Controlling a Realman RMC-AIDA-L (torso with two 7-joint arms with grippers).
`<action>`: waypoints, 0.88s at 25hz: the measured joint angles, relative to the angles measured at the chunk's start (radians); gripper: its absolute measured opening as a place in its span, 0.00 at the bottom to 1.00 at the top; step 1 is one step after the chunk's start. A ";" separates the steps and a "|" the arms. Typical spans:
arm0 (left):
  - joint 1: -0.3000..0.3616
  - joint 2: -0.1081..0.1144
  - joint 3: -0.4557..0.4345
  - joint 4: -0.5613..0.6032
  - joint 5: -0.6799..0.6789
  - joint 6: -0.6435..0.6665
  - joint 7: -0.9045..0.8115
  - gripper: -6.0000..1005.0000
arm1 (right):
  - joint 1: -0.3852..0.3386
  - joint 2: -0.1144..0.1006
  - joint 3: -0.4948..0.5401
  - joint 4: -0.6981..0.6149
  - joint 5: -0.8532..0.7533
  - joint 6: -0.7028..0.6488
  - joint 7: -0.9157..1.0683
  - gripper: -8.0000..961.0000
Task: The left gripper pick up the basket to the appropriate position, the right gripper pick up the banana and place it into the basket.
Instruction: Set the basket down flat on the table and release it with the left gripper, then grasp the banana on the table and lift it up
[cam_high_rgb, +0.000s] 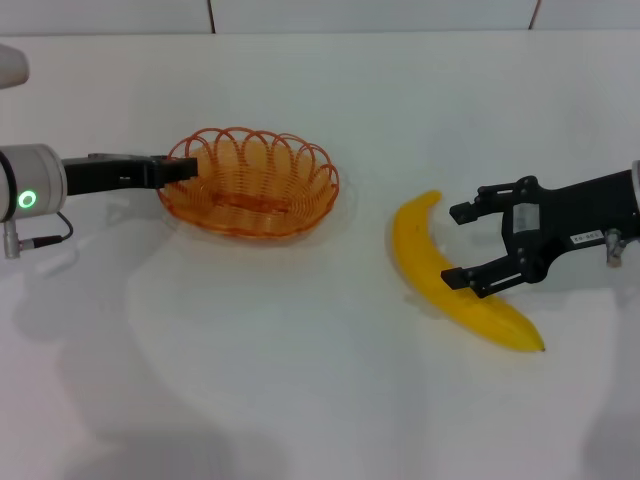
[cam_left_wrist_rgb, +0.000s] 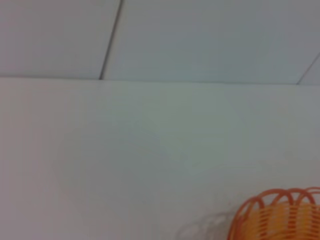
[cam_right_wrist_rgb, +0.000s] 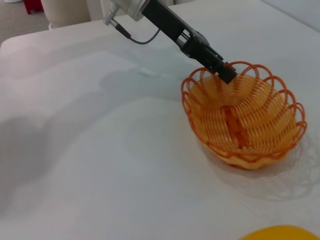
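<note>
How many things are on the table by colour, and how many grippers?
Orange: 1, the basket
Yellow: 1, the banana
Black grippers: 2, the left gripper at the basket's rim, the right gripper open above the banana
Total: 4

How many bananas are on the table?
1. The banana lies on the white table, to the right of the orange basket, below the open fingers of the right gripper. None lies in the basket, which has the left gripper at its rim.
</note>
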 joint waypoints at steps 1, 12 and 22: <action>0.000 0.000 0.000 0.004 0.000 0.005 0.007 0.33 | 0.000 0.000 0.000 0.001 0.000 0.004 0.000 0.93; 0.086 0.001 0.001 0.174 -0.160 0.161 0.263 0.66 | -0.007 0.001 0.011 0.002 0.008 0.020 0.000 0.93; 0.248 0.008 -0.002 0.237 -0.327 0.347 0.570 0.69 | -0.012 0.004 0.007 0.022 0.080 0.098 0.000 0.93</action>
